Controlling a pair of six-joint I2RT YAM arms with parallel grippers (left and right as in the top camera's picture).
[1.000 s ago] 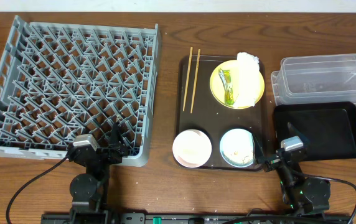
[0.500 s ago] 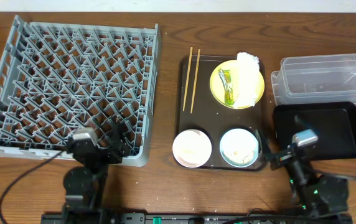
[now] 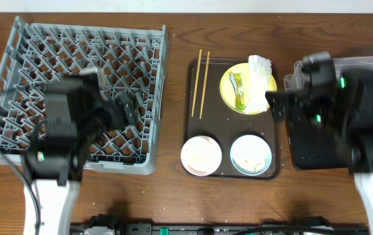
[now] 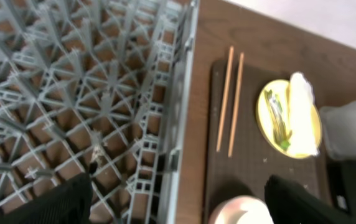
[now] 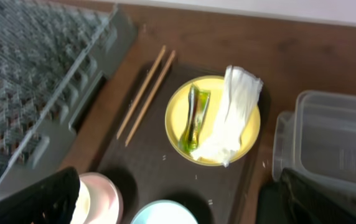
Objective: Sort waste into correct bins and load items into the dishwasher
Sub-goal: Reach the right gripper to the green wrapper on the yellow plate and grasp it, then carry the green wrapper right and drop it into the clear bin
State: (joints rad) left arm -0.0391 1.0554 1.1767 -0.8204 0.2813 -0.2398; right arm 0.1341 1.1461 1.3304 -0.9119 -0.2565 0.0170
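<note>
The yellow plate [image 3: 248,98] on the brown serving tray holds the white napkin [image 3: 259,77] and the green wrapper [image 3: 237,90]; they also show in the right wrist view, with the napkin [image 5: 231,115] beside the wrapper [image 5: 193,118]. The white bowl [image 3: 201,155] and the light blue bowl [image 3: 249,155], with whitish scraps in it, sit at the tray's front. My left gripper [image 3: 124,111] is open and empty above the grey dish rack [image 3: 43,59]. My right gripper [image 3: 276,108] is open and empty above the black tray [image 3: 317,147], next to the clear tub [image 3: 369,72]. No cup shows.
Two wooden chopsticks [image 3: 203,83] lie on the left of the dark brown serving tray [image 3: 229,127]. The right arm covers much of the black tray and the tub's middle. The left arm hides the rack's front part.
Both arms have risen from the table's front edge and swung towards the back. The left is now over the rack, the right over the black tray and tub. The dishes have not moved.
</note>
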